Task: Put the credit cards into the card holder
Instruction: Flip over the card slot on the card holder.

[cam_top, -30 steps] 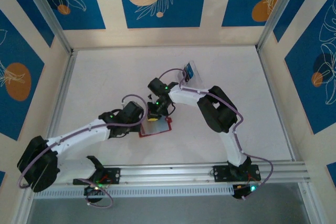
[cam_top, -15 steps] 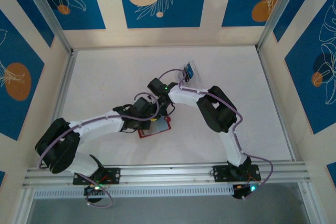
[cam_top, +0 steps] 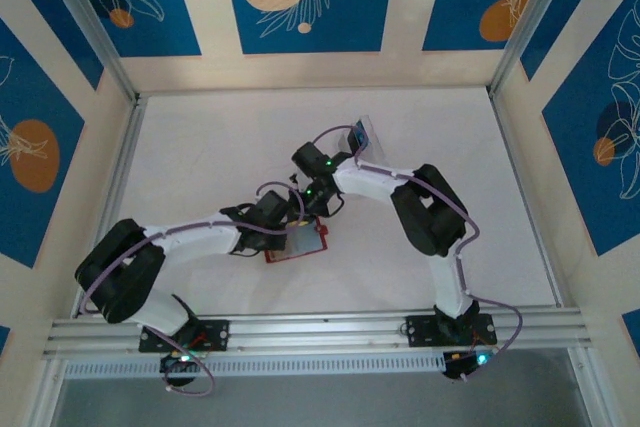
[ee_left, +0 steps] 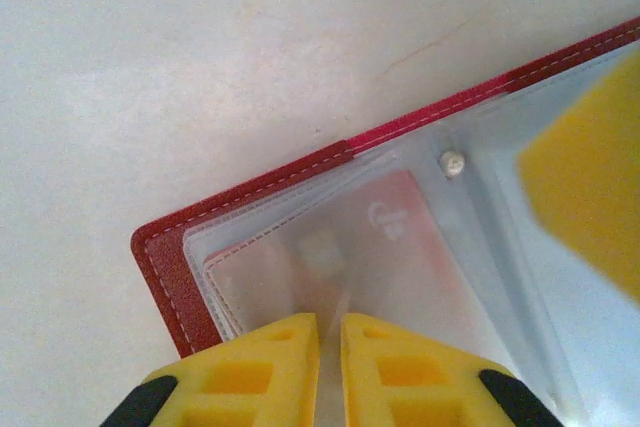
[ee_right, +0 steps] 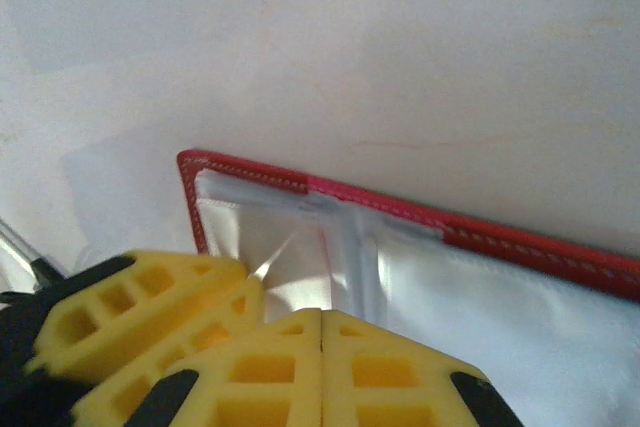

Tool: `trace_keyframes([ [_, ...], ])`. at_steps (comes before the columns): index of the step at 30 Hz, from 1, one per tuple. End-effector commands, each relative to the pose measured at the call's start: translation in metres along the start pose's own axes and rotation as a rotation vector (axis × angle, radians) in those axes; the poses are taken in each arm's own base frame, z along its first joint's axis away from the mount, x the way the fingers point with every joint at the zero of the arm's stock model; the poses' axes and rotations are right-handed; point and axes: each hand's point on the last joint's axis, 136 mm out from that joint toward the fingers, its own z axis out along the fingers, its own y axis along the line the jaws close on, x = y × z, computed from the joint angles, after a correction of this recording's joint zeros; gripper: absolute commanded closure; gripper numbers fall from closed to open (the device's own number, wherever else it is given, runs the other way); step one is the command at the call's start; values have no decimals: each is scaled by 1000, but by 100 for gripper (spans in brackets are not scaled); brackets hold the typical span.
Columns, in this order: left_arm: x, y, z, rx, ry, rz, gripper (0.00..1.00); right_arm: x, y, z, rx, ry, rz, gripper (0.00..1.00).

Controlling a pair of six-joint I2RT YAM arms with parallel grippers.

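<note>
The red card holder [cam_top: 300, 244] lies open on the white table, its pale clear sleeves facing up. In the left wrist view its red stitched border [ee_left: 165, 257] frames a sleeve with a red credit card [ee_left: 390, 237] inside, beside a snap stud [ee_left: 455, 163]. My left gripper [ee_left: 330, 322] sits over that sleeve, its jaws nearly together on a thin raised fold of the clear plastic. My right gripper [ee_right: 321, 315] is shut, its tips a little above the holder's inner face near the top border [ee_right: 250, 169]. The left gripper's fingers [ee_right: 150, 317] are right beside it.
A small clear tray [cam_top: 361, 135] with a blue card in it stands behind the right arm's wrist. Both arms meet over the holder at mid-table. Aluminium rails edge the table's near side and both sides.
The left arm has stretched to the right over the holder, and its jaws have narrowed. The right gripper has shifted slightly back and to the right.
</note>
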Motion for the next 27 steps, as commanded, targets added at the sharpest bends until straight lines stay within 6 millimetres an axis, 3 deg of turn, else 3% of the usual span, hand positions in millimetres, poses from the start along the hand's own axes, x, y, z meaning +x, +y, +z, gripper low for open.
trace_keyframes([
  [1, 26, 21, 10, -77, 87, 29, 86, 6, -4, -10, -1, 4, -10, 91],
  [9, 16, 20, -3, -78, 49, 46, 87, 22, -47, 1, 179, 21, 39, 100],
  [15, 12, 24, -7, -107, 44, 86, 86, 28, -74, 13, 251, 34, 87, 100],
  [21, 8, 33, -14, -149, 21, 73, 86, 28, -78, 17, 254, 40, 96, 100],
  [27, -16, 6, -43, -31, -63, 63, 83, 27, -76, 16, 248, 39, 86, 100],
])
